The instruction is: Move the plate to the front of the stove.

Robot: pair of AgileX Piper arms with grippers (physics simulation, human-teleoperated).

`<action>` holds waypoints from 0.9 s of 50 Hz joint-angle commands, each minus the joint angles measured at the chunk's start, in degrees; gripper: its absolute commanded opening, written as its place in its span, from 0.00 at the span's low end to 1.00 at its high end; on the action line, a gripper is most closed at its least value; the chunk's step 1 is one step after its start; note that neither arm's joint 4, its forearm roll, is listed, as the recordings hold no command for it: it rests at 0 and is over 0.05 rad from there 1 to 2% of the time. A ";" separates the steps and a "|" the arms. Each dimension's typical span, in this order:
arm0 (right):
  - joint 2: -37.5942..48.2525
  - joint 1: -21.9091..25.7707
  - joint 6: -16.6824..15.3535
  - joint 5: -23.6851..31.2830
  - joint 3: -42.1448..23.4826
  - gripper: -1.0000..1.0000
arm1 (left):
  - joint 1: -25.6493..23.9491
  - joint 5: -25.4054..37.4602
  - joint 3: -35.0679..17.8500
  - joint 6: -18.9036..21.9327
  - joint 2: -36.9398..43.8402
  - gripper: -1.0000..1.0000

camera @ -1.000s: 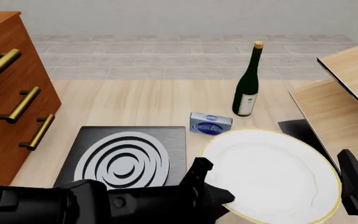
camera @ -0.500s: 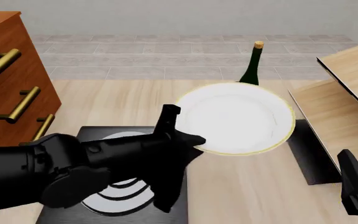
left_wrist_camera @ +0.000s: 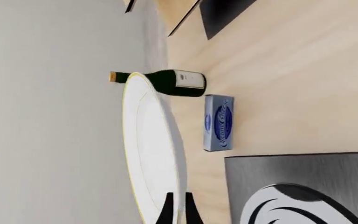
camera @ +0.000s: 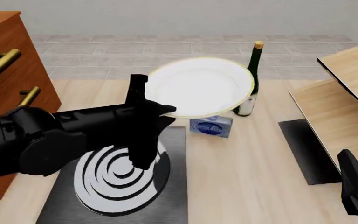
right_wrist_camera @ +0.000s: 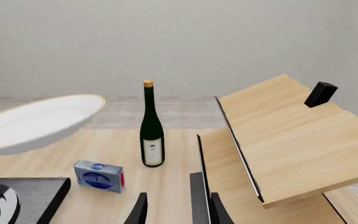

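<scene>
The white plate with its gold rim hangs in the air, tilted, above the table just beyond the stove's far edge. My left gripper is shut on the plate's left rim. In the left wrist view the plate shows edge-on, its rim pinched between the fingers. The black stove with silver rings lies flat at the near left, partly under the left arm. At the near right corner my right gripper stands low and open, away from both; its view takes in the plate and a stove corner.
A green wine bottle stands upright right behind the plate's right edge. A blue box lies under the plate. A black panel lies right, beside slanted wooden boards. A wooden dresser flanks the left.
The left gripper has carried the plate from the near right up, leftward and farther away, past the stove's right side. The right arm has stayed still.
</scene>
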 commanded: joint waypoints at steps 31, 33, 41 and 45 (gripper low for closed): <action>0.00 0.01 -0.01 0.00 0.00 1.00 | 16.60 8.00 -12.88 1.85 7.20 0.00; 0.00 0.00 -0.01 0.00 0.00 1.00 | 17.45 10.39 -14.26 1.08 7.92 0.00; 0.00 0.00 0.00 0.00 0.00 1.00 | 20.58 12.80 -16.13 2.34 9.78 0.00; 0.00 -0.01 -0.02 0.00 0.00 1.00 | 21.56 13.48 -16.77 3.09 10.33 0.00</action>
